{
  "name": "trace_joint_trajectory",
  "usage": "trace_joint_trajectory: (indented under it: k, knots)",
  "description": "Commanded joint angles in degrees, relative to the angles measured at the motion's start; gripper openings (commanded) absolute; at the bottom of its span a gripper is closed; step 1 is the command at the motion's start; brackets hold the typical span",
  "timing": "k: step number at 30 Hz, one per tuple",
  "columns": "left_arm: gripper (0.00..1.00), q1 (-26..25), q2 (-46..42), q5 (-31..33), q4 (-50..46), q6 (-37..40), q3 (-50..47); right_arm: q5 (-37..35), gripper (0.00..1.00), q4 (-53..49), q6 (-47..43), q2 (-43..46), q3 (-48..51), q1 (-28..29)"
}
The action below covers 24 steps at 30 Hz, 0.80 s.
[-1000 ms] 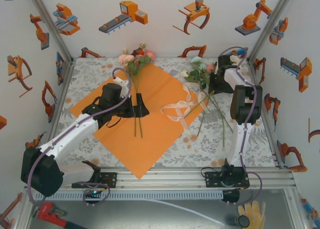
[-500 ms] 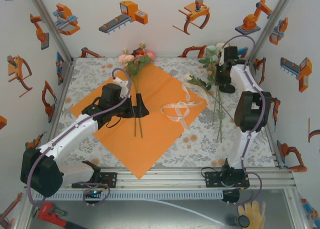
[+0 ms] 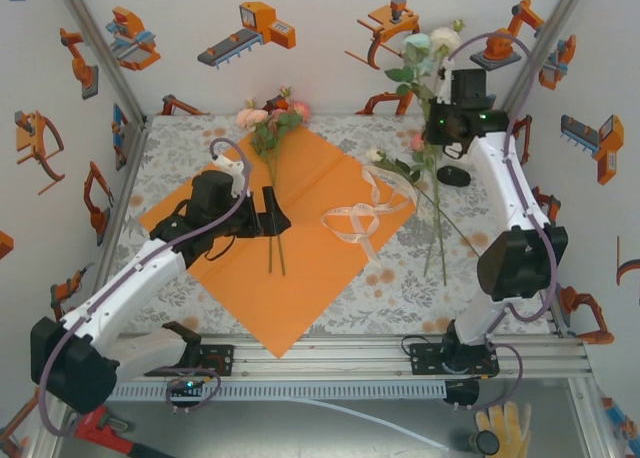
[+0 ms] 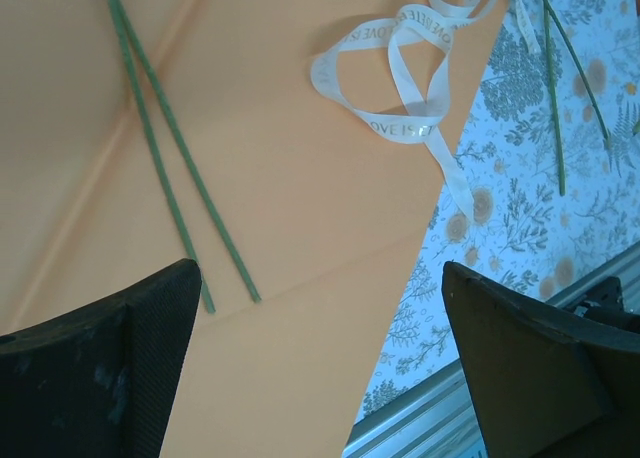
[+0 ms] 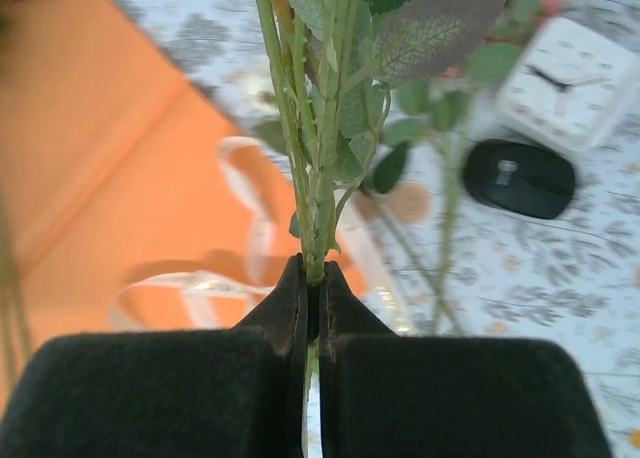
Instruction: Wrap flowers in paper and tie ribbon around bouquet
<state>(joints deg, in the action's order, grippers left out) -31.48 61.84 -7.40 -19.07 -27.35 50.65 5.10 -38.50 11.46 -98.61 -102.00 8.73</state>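
Lifted since before, right fingers [image 5: 312, 296] clench flowers [image 3: 418, 50] beyond the paper [image 3: 300, 288], for transfer; left fingers [image 3: 278, 210] gape empty over the paper

The left arm [image 3: 140, 278] reaches low and forward, bent at the elbow. The left gripper [image 3: 283, 214] points to the right, and its jaws stand wide apart. The right arm [image 3: 500, 188] stretches up tall toward the back. The right gripper [image 5: 312, 278] is high up, its jaws squeezed tight on the flowers [image 5: 318, 178]. Its wrist seems tipped left, though that is hard to see.
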Motion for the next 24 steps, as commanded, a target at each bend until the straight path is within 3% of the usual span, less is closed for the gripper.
trace_joint_trajectory:
  k: [1,4,10,18,24]
  knots:
    - [0.97,-0.2,-5.5,9.3,-6.2,-0.6,3.1,3.2,0.0,1.1,10.0,0.7,-2.9,7.6]
    - [0.97,0.6,-9.5,15.1,-9.1,-1.6,3.3,2.4,0.0,6.6,14.2,-3.2,-3.7,15.9]
    - [0.97,3.6,-12.2,11.4,-12.1,-2.2,3.3,2.2,0.0,10.7,16.0,-22.2,-19.0,25.1]
    - [0.97,4.2,-14.5,9.1,-12.6,-3.2,0.9,1.7,0.0,10.9,22.2,-48.2,-47.2,27.3]
    - [0.97,5.0,-14.1,9.6,-12.6,-2.7,-0.5,3.7,0.0,16.2,25.7,-53.6,-46.4,27.6]
